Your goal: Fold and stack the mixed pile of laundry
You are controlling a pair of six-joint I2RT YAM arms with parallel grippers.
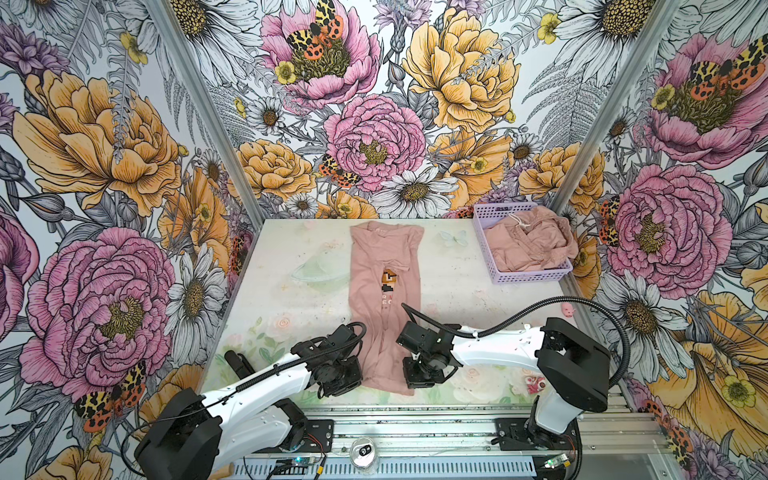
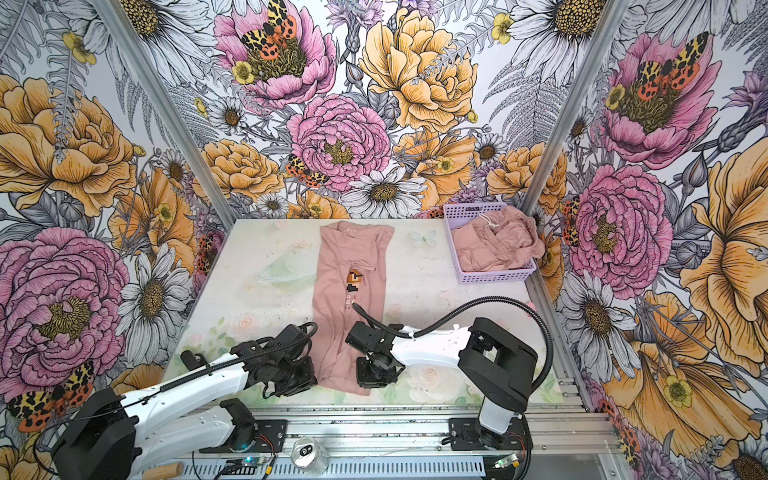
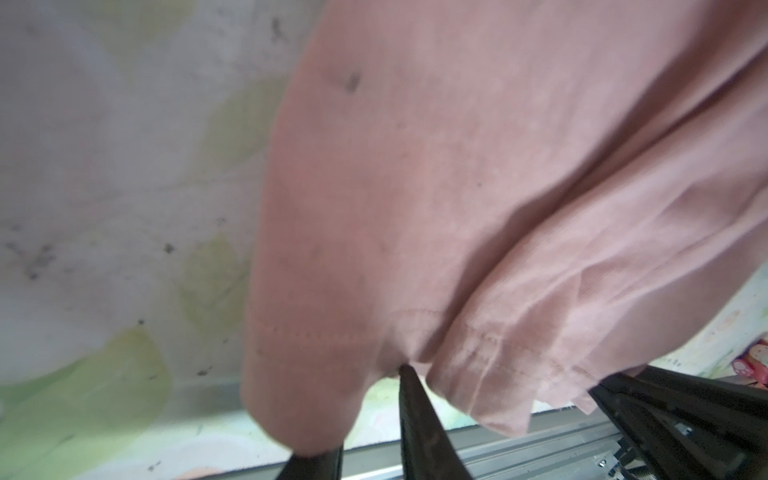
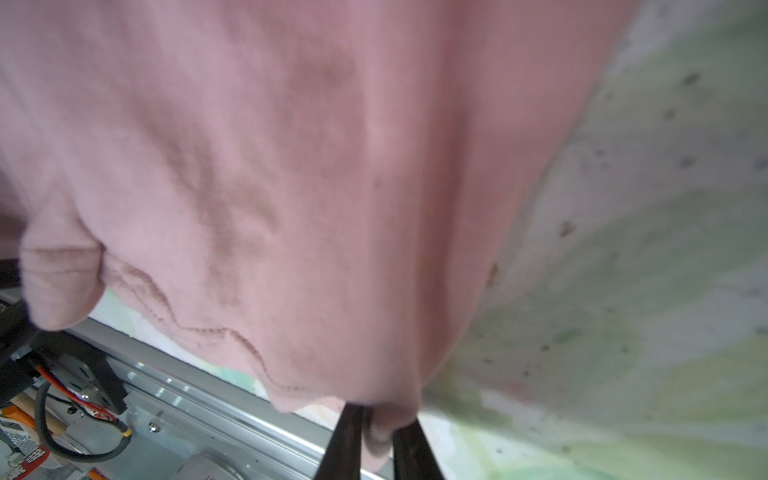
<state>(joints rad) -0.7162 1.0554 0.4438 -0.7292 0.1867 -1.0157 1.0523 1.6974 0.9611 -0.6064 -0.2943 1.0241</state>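
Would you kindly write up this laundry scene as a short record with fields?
garment in work: dusty-pink T-shirt with pixel-art print, lying lengthwise on the table, sides folded in
left gripper: fingers either side of one near hem corner; grip unclear
right gripper: shut on the other near hem corner
container: lilac perforated plastic basket at the far right, holding a crumpled pink drawstring garment
folded stack: none visible yet

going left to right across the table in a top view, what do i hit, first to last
left gripper → T-shirt → right gripper → lilac basket holding the drawstring garment
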